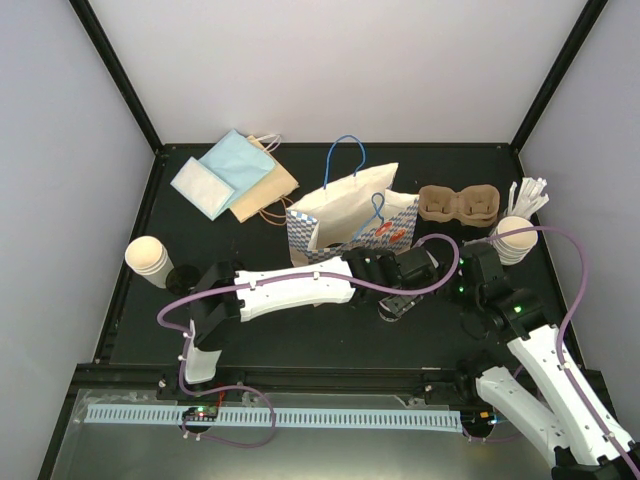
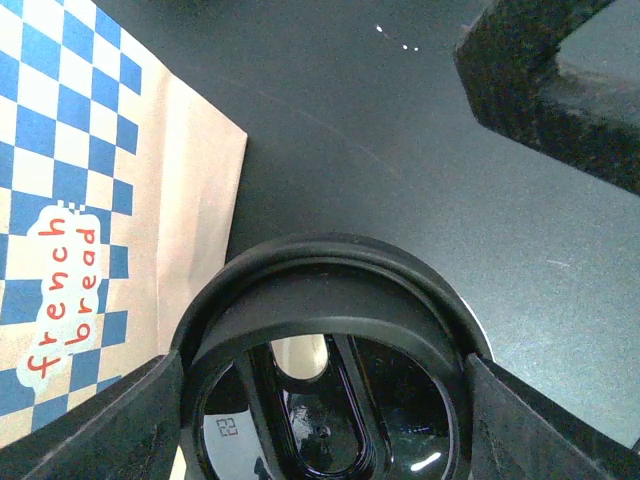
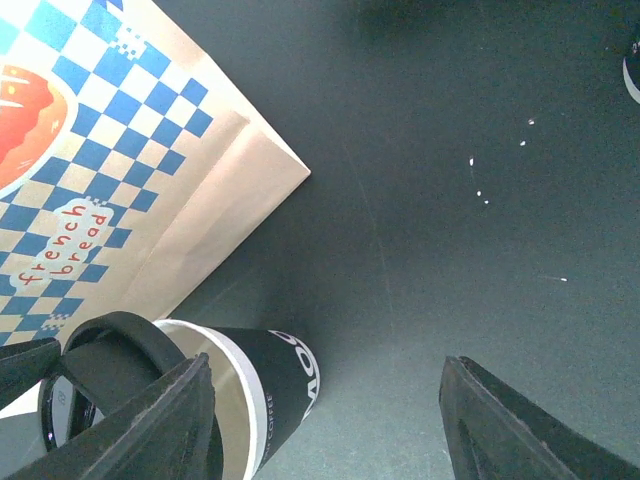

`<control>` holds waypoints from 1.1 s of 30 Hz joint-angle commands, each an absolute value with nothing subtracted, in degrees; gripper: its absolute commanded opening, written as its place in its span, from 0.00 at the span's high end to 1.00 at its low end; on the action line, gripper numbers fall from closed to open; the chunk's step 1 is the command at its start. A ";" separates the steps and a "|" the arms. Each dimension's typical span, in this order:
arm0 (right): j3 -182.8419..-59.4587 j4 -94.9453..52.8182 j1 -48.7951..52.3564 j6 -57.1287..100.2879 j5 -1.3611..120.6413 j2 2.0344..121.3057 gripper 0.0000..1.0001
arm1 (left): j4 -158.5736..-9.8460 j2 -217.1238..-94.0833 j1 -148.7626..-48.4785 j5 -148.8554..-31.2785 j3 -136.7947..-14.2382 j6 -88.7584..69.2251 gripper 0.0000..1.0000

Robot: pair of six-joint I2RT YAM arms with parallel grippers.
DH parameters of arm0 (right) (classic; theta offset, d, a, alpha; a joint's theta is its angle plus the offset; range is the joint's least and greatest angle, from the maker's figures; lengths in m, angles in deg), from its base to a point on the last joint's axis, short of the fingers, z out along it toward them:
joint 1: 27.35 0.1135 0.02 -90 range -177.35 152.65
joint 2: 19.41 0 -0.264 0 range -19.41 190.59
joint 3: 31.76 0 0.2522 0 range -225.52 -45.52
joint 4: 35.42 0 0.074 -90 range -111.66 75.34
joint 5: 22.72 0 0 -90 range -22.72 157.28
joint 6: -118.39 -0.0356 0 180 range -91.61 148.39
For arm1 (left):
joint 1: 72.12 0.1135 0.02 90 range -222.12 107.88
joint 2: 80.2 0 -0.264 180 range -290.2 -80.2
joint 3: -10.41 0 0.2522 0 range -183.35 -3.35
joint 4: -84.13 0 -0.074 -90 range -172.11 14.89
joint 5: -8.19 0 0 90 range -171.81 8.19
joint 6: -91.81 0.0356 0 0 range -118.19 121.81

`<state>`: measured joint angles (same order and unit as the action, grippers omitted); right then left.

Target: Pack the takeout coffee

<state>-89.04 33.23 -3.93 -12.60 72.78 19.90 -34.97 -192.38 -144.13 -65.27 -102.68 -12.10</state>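
Note:
My left gripper (image 1: 393,288) (image 2: 322,405) is shut on a round black lid (image 2: 325,345), one finger on each side of its rim. The lid sits tilted at the mouth of a black-sleeved paper cup with a white rim (image 3: 268,385) (image 1: 396,308), which stands on the dark table beside the checked bag. The lid also shows in the right wrist view (image 3: 105,360). My right gripper (image 1: 462,292) (image 3: 320,440) is open and empty just right of that cup, its left finger close to the cup wall. The brown two-hole cup tray (image 1: 458,204) lies at the back right, with a stack of tan cups (image 1: 513,238) beside it.
The blue-checked paper bag (image 1: 350,222) (image 2: 70,200) (image 3: 110,170) stands just behind the cup. White stir sticks (image 1: 530,192) lie at the far right. An upturned tan cup (image 1: 148,256) stands at the left. Blue napkins and flat brown bags (image 1: 235,175) lie at the back left.

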 commanded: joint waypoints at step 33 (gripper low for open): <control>-88.80 31.39 -3.88 -11.95 71.93 19.85 0.36 | -30.05 -196.23 -144.50 -69.15 -109.43 -12.09 0.31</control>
